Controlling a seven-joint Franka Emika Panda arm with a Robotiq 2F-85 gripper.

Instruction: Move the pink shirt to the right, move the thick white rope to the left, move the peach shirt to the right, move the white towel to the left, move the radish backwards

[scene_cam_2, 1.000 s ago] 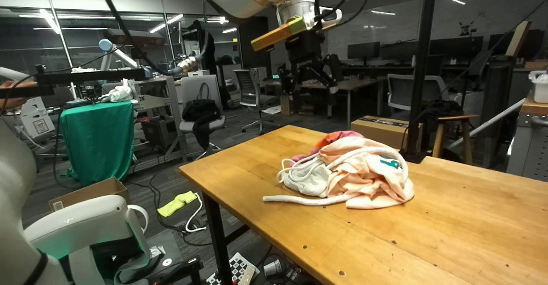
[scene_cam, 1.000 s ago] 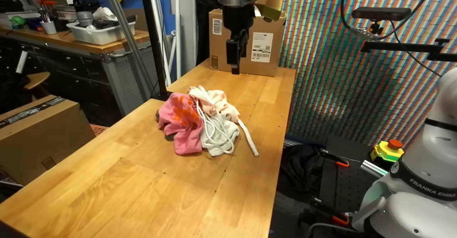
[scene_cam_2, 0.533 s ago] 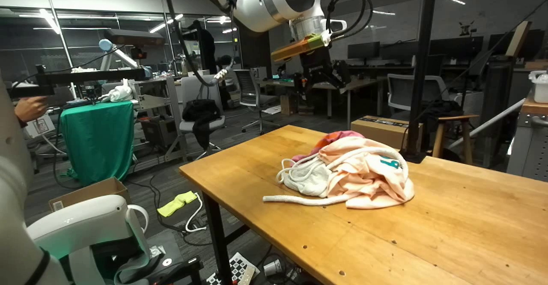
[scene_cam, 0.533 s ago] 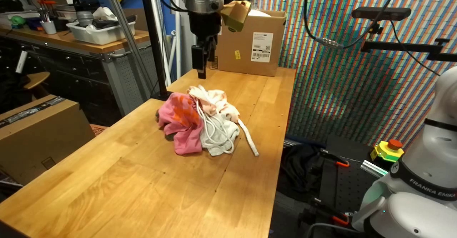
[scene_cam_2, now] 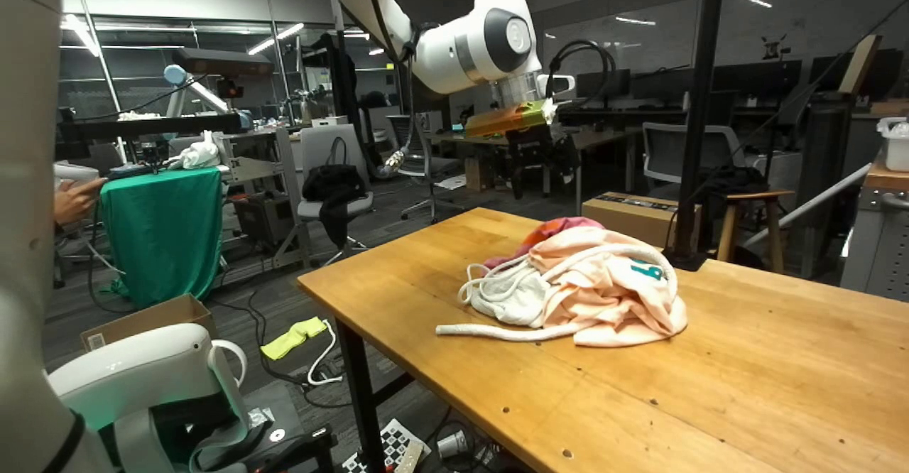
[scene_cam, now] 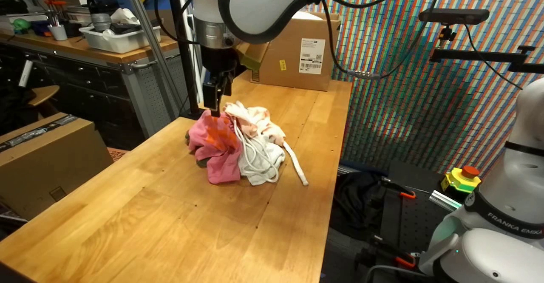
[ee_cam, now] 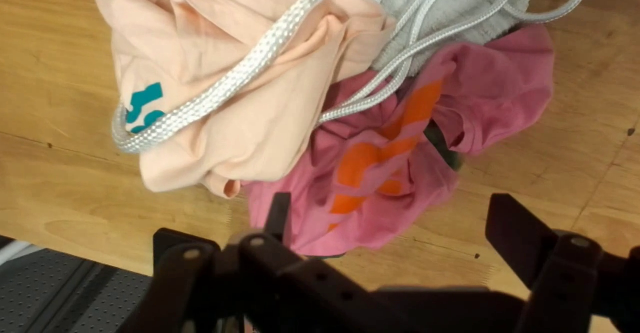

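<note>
Gripper has come down toward the pink shirt, near the edge of the tabletop by the black post — jaws spread wide, holding nothing.

The wooden table is light brown and a bit shiny. A soft pile sits on it: the pink shirt, the peach shirt and the white towel, all touching. One end of the thick white rope lies flat on the wood. Something dark green pokes out from under the pink shirt, too hidden to name. A cardboard box stands at one end, and a black post stands at the edge.
</note>
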